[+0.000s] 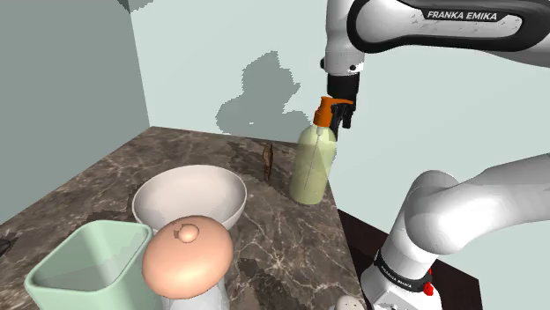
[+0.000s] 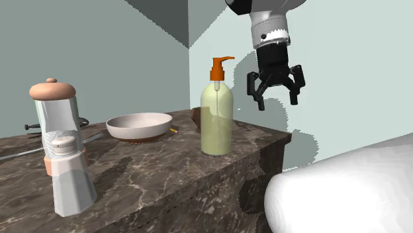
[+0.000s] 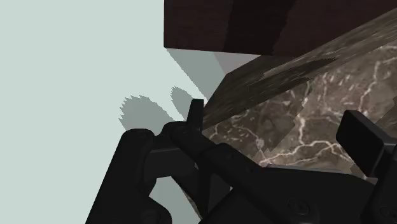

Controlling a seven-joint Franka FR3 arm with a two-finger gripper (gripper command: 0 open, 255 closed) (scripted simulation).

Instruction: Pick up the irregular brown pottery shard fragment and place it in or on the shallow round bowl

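A black gripper (image 2: 277,100) is hovering in the air beside the top of a pump bottle (image 2: 216,116), with its fingers spreading wide and gripping nothing. The thin brown shard (image 1: 268,162) is sitting on the marble counter (image 1: 264,238), near the bottle and a little apart from a white bowl (image 1: 188,201). The task appears to be only beginning: reaching, grasping, lifting and placing the shard in the bowl are all waiting.
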